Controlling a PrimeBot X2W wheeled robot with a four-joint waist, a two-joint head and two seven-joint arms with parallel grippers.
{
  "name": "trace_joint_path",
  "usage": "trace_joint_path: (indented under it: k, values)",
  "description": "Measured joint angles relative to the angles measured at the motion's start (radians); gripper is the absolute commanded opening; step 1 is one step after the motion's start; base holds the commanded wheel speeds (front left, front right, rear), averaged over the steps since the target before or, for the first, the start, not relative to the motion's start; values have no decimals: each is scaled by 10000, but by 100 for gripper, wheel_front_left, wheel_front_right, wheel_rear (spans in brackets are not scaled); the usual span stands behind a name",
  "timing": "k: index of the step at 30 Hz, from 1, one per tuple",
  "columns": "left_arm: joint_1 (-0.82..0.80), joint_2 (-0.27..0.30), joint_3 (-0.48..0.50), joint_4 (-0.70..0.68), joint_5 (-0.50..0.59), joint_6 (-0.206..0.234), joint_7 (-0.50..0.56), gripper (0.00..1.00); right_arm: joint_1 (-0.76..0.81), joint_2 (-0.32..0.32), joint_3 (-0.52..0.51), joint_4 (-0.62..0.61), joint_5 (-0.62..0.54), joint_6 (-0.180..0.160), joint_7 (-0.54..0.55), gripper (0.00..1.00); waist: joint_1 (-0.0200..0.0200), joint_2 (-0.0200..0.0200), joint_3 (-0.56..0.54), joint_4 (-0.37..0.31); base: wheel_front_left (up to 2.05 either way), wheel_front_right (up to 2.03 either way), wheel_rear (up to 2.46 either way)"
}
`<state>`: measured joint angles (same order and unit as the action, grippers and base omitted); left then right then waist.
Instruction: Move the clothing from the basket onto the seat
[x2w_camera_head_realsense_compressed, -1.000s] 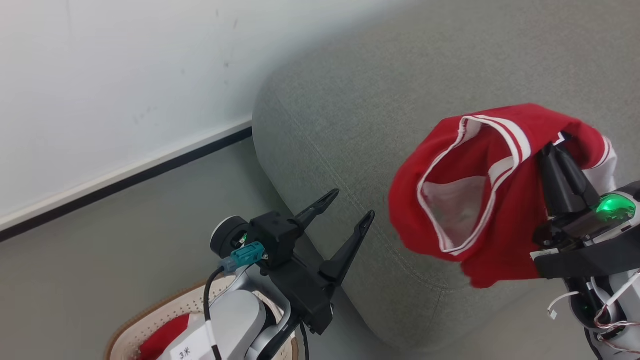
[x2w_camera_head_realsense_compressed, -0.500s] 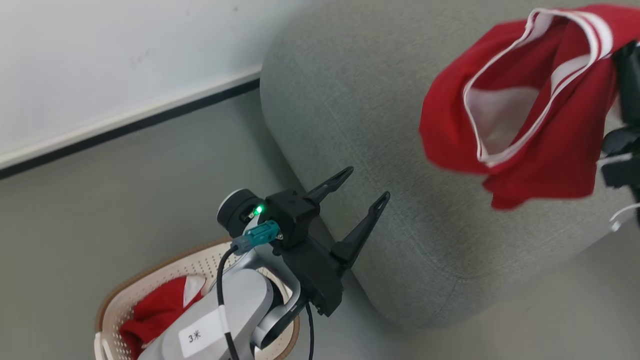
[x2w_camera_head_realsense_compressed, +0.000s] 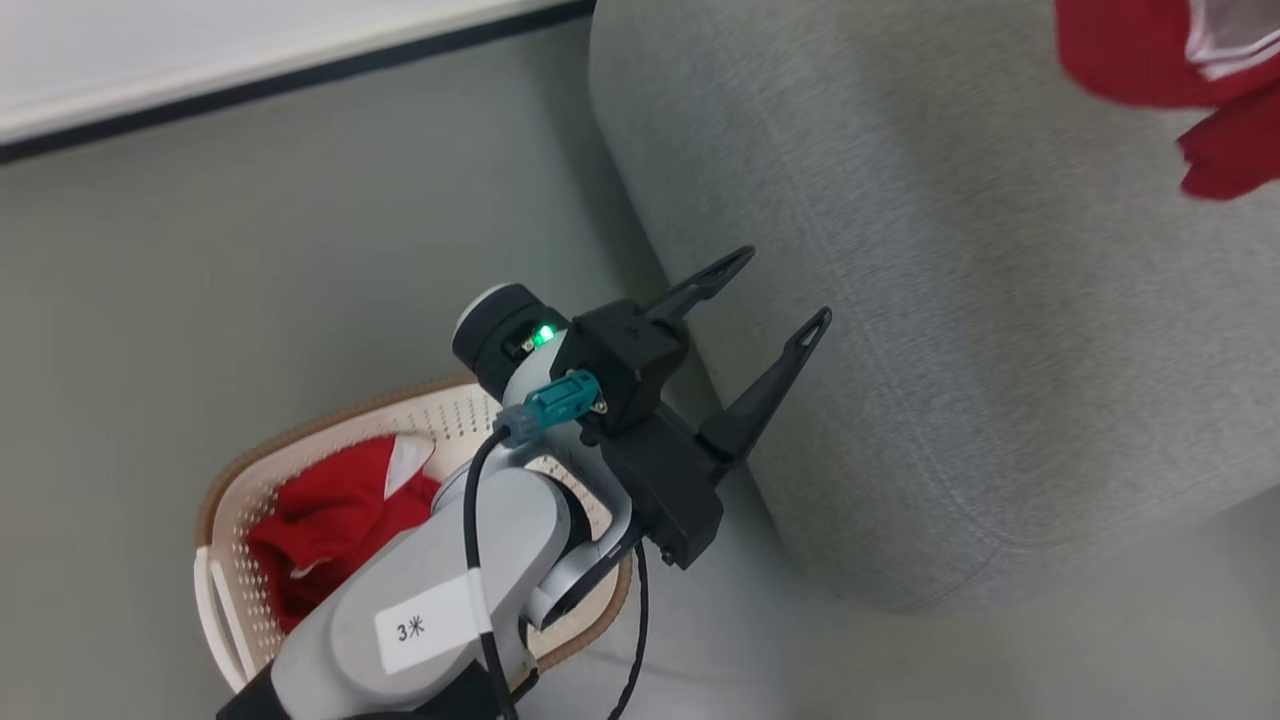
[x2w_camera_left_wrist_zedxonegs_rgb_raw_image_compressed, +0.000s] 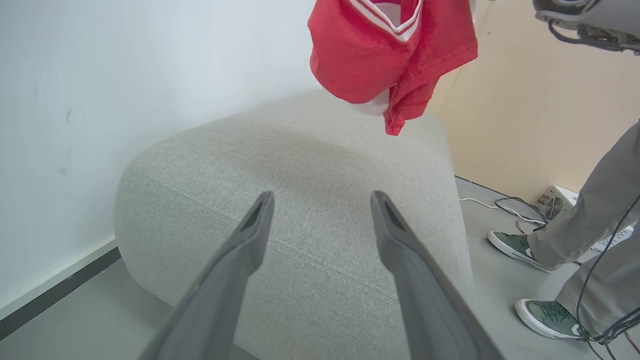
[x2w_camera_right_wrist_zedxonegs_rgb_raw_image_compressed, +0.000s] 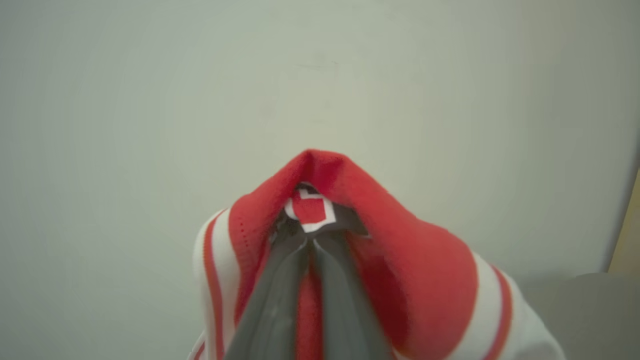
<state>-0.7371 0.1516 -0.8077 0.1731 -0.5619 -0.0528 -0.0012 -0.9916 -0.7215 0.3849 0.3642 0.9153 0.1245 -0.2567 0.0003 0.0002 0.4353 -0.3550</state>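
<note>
Our right gripper (x2w_camera_right_wrist_zedxonegs_rgb_raw_image_compressed: 311, 239) pinches a red striped garment (x2w_camera_left_wrist_zedxonegs_rgb_raw_image_compressed: 390, 60) above the grey sofa (x2w_camera_head_realsense_compressed: 950, 350); our left gripper (x2w_camera_head_realsense_compressed: 783, 287) gapes empty, frame centre.

The grey floor (x2w_camera_head_realsense_compressed: 250, 250) carries the sofa (x2w_camera_head_realsense_compressed: 950, 350) set close to the wall, the basket (x2w_camera_head_realsense_compressed: 440, 415) just beside the sofa's near corner, and, off its far side, a person's shoes (x2w_camera_left_wrist_zedxonegs_rgb_raw_image_compressed: 515, 245), loose cables (x2w_camera_left_wrist_zedxonegs_rgb_raw_image_compressed: 510, 207) and a small fan box (x2w_camera_left_wrist_zedxonegs_rgb_raw_image_compressed: 552, 206).
</note>
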Motion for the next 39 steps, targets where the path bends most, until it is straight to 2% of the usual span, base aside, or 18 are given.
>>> trace_joint_path:
  k: [7,14,19,27,35,37,38,39]
  values:
    - [-565,-2,35,-211,157,8,217,100,-1127,-414,-261,1210,775,0,-2,0,-1,0,963,446,0,0,0]
    - [-1011,36,199,-109,196,-2,242,100,-1500,-242,328,2460,1087,0,6,0,0,0,1888,840,0,0,0]
    - [-1033,134,313,130,198,-2,117,100,-1504,159,1053,3173,1164,0,194,0,0,1,2298,1091,0,0,0]
    - [-1058,121,426,625,196,-82,-274,100,-1142,257,1952,4322,1824,0,1133,0,-3,-1,2178,1272,0,0,0]
    - [-1014,59,437,1035,176,-105,-644,100,-949,305,2683,4598,2040,0,1870,0,-4,-1,1702,1291,0,0,0]
    - [-978,46,437,1177,161,-178,-761,100,-949,320,2763,4660,2146,0,1954,44,-4,-1,1553,1285,0,0,0]
    - [-951,48,441,1231,153,-178,-811,100,-950,316,2824,4698,2192,0,2029,85,-4,-1,1472,1279,0,0,0]
    - [-927,52,445,1302,134,-180,-849,100,-950,316,2911,4736,2211,0,2082,100,-4,-1,1385,1273,0,0,0]
